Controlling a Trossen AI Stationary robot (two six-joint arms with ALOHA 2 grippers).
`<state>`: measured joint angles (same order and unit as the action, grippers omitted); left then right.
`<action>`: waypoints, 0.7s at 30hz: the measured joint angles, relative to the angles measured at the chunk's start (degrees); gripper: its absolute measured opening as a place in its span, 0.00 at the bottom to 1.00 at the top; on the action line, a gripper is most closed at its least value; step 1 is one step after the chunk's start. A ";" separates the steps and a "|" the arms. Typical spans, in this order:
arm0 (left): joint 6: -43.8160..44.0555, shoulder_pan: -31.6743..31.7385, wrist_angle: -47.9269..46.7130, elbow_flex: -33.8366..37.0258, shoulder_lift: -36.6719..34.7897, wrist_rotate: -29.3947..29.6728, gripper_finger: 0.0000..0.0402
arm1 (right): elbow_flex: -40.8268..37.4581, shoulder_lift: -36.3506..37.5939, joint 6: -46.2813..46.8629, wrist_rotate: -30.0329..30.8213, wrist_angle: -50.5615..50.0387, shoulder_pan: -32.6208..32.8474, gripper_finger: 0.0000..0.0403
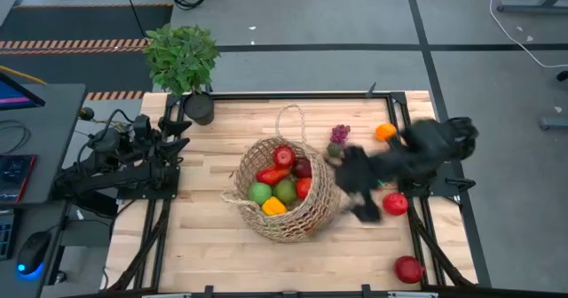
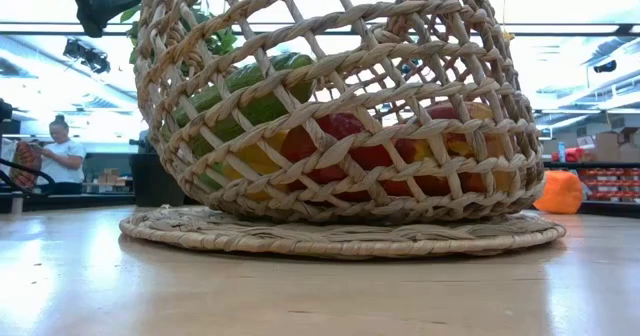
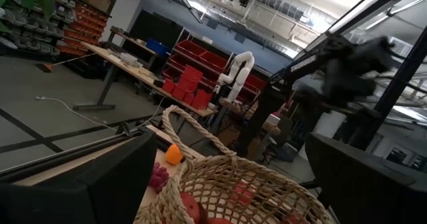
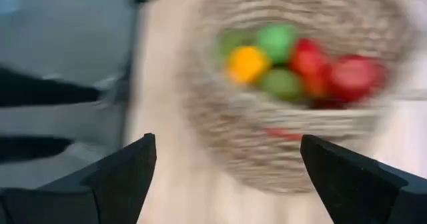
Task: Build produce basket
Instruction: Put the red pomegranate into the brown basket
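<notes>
The tan wicker basket [image 1: 286, 190] stands mid-table on a flat woven round [image 2: 340, 234]. It holds produce: red, green and yellow pieces [image 1: 280, 181], which also show through the weave [image 2: 330, 151]. My right gripper [image 1: 357, 192] hovers open beside the basket's right side and above the table. Nothing is between its fingers [image 4: 227, 139]. Purple grapes [image 1: 340, 136], an orange [image 1: 385, 132] and two red apples [image 1: 395, 204] [image 1: 408, 268] lie on the table to the right. My left gripper [image 1: 173, 134] waits open at the table's left edge [image 3: 233, 141].
A leafy potted plant [image 1: 184, 63] in a black pot stands at the far left corner. The basket's loop handle [image 1: 289, 121] lies toward the far edge. Bare wood shows near the front left [image 1: 204, 245]. A person sits in the room beyond [image 2: 62, 161].
</notes>
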<state>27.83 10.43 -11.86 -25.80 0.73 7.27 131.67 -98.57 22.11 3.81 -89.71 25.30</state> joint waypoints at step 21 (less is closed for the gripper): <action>0.00 -0.01 -0.01 0.00 0.00 0.01 0.97 | -45.42 8.46 39.82 -7.35 15.89 35.16 0.93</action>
<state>27.83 10.41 -11.87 -25.80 0.73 7.28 86.25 -90.11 61.92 -3.53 -73.82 60.46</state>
